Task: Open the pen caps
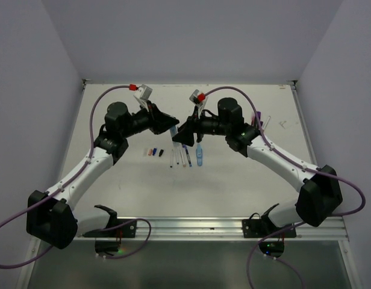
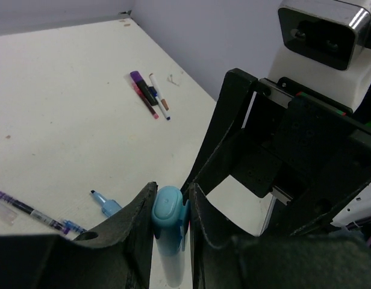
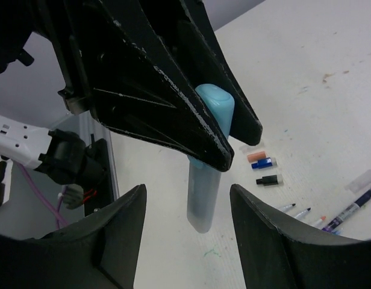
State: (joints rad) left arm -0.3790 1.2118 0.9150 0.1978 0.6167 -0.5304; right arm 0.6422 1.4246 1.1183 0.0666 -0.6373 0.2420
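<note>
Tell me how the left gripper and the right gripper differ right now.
The left gripper is closed on the light-blue pen, pinching it near its rounded top. The right gripper stands open and holds nothing. The left's jaws press the pen on both sides, while the right's jaws flank its lower end with a gap on each side. Both are black and face the same pen.
</note>
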